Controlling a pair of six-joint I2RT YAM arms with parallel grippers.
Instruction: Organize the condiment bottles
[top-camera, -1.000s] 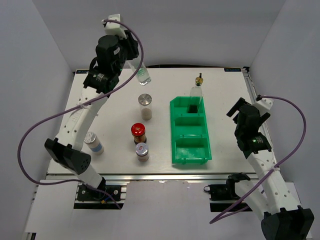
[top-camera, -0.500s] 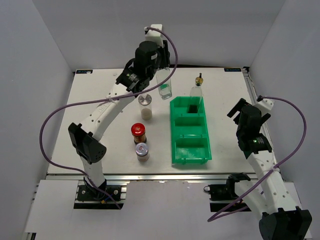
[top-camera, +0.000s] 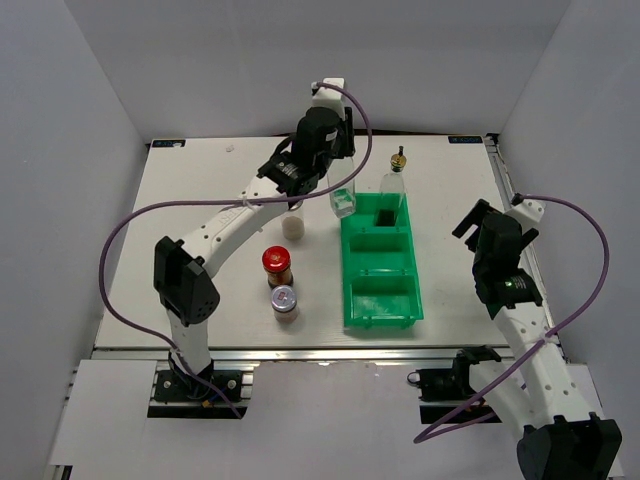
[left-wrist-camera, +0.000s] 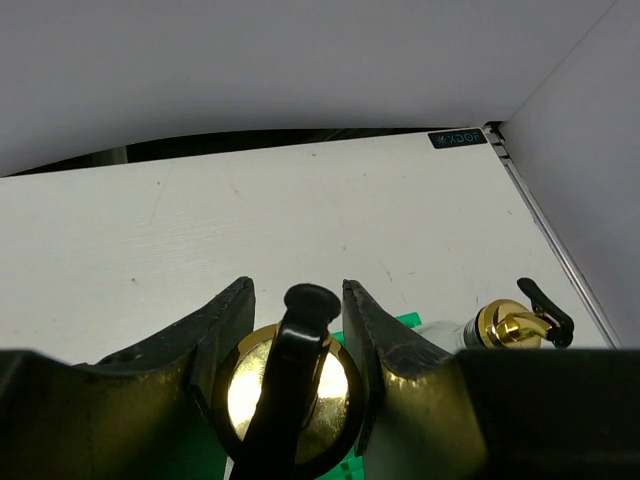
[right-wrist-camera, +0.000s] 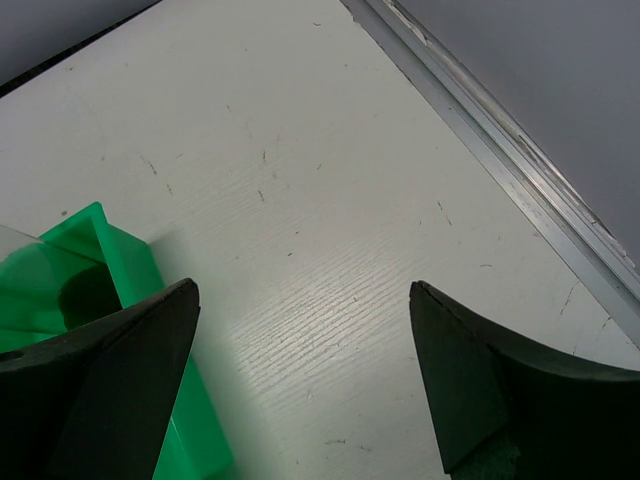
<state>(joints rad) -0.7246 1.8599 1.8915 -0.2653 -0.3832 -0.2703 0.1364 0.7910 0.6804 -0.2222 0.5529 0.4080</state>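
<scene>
my left gripper (left-wrist-camera: 297, 292) is clamped on the tall bottle (top-camera: 342, 200) at its neck, over the bin's (top-camera: 350, 285) far left corner. plan: shift right, keep it upright, lower gently beside the other bottle (top-camera: 396, 182). right gripper (right-wrist-camera: 302, 292) spread wide, holding nothing.

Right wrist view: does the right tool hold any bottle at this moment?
No, the right tool stands open, and only the bare white table shows between its two sides.
</scene>
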